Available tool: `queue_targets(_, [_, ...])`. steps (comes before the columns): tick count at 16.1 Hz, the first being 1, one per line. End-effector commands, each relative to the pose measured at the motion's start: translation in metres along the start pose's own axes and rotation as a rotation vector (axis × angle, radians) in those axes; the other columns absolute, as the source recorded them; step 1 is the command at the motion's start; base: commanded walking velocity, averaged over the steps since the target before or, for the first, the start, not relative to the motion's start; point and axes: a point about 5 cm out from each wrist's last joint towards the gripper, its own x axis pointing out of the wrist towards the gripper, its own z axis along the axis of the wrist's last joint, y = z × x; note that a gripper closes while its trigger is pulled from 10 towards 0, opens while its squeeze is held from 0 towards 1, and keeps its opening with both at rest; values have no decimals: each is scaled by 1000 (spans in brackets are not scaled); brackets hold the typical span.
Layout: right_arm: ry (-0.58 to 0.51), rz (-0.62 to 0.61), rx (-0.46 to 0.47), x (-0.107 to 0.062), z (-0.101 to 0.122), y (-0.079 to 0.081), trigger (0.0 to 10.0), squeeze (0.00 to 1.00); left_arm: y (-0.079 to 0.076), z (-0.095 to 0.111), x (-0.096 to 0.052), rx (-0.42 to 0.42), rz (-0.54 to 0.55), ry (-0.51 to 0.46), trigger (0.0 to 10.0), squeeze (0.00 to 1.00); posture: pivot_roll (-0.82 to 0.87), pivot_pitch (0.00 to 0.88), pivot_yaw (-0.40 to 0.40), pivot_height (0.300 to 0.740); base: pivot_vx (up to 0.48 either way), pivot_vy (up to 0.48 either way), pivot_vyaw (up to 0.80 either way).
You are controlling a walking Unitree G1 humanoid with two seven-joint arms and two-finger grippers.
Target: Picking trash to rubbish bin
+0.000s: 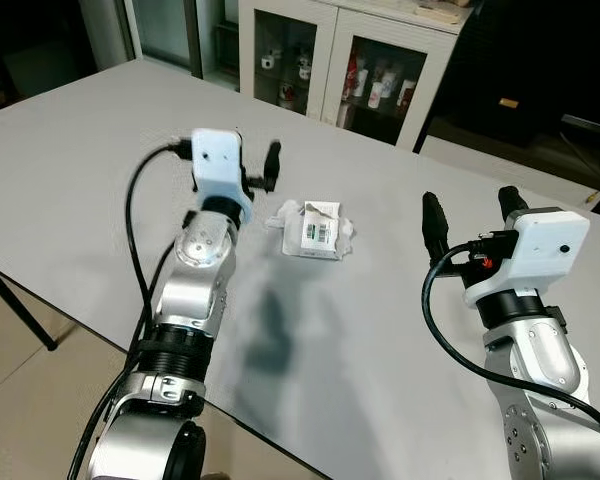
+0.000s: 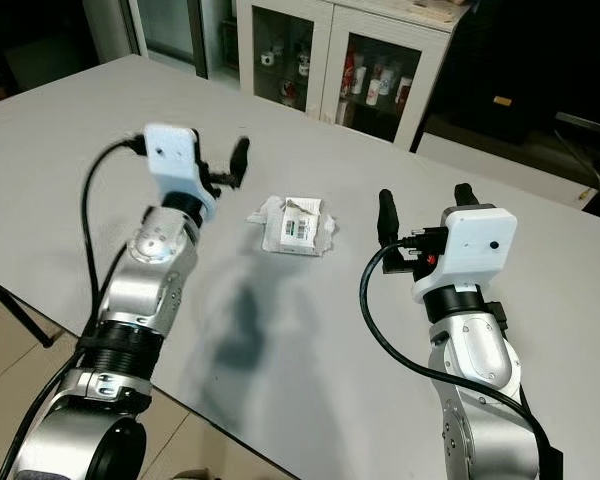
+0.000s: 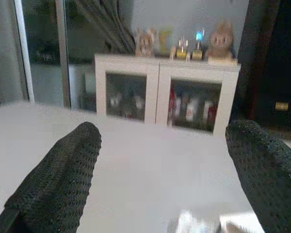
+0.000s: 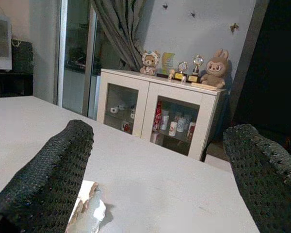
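Big grey table (image 1: 70,150) spreads across the room, and beyond its far edge stands a white glass-door cabinet (image 1: 360,60) with toys on top. Well above the table, the left gripper (image 1: 252,168) hangs just left of the trash, fingers spread wide, nothing between them. The right gripper (image 1: 465,210) sits well right of the trash, fingers (image 4: 48,179) spread too and empty. And there is the trash (image 1: 313,230) itself: a crumpled clear wrapper with a barcode label, flat on the table, between the two grippers, nearer the left.
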Motion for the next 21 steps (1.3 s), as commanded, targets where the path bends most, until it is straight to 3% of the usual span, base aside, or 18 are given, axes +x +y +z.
queue_targets(1, [-5,-6,-6,-2,3,-4,10000,0,-9,-1,4,6,-38,24,10000,0,149,102,-102,740,0,0,0])
queue_targets(5, [2,-17,-17,-5,8,-9,10000,0,-23,-24,8,34,-94,135,10000,0,116,158,-131,740,0,0,0])
queue_targets(10, [24,-7,-4,-14,18,-7,10000,0,-39,-34,13,6,-152,174,10000,0,23,213,-151,740,0,0,0])
queue_targets(14, [180,119,90,-30,13,10,10000,0,-52,-40,18,19,-202,229,10000,0,-38,231,-133,740,0,0,0])
queue_targets(21, [390,222,144,-61,-8,21,10000,0,-53,-43,20,37,-200,252,10000,0,-71,227,-137,740,0,0,0])
